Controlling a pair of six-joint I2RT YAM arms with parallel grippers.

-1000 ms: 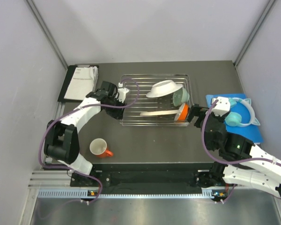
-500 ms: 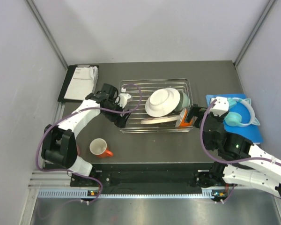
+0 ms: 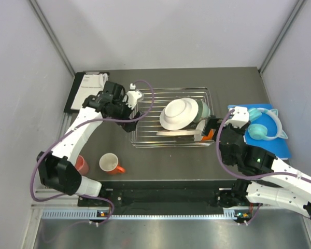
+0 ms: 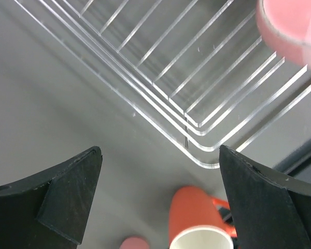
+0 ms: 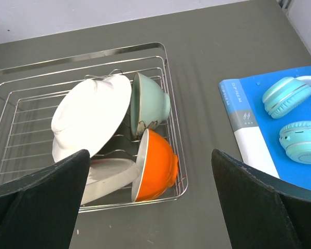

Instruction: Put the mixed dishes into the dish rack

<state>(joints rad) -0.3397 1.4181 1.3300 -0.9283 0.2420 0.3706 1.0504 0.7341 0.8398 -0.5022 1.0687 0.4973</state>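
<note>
Two robot arms reach over a dark desk point(image 3: 171, 166), seen from above. A wire rack point(image 3: 171, 91) sits mid-desk, toward the back. We count four dishes in its right half. A white plate point(image 5: 90, 122) leans tilted, underside showing, its upper edge against a mint bowl point(image 5: 153, 104) that stands on its side. An orange bowl point(image 5: 158, 166), white inside, stands on its side in the near right corner, just in front of the mint bowl. A pink plate point(image 3: 171, 134) stands on its edge in front of the white plate, close against the orange bowl; we cannot tell whether they touch.

The left arm point(image 3: 80, 132) stretches to the rack's left side. The left fingers point(image 4: 67, 202) are spread wide with nothing between them, and their camera looks down on the rack's near left corner. The right arm point(image 3: 290, 176) reaches to the rack's right side, beside the orange bowl. The right fingers point(image 5: 259, 207) are also spread wide and hold nothing; their camera shows all four racked dishes.

Two dishes stand on the desk outside the rack, near the front left. An orange mug point(image 3: 110, 163), white inside, is upright with its handle toward the right. A pink cup point(image 3: 81, 164) is just left of it, partly hidden by the left arm.

Teal headphones point(image 3: 264, 128) lie on a blue folder point(image 3: 280, 144) at the desk's right edge. A black tray point(image 3: 71, 96) holding white papers point(image 3: 88, 91) sits at the back left corner.
</note>
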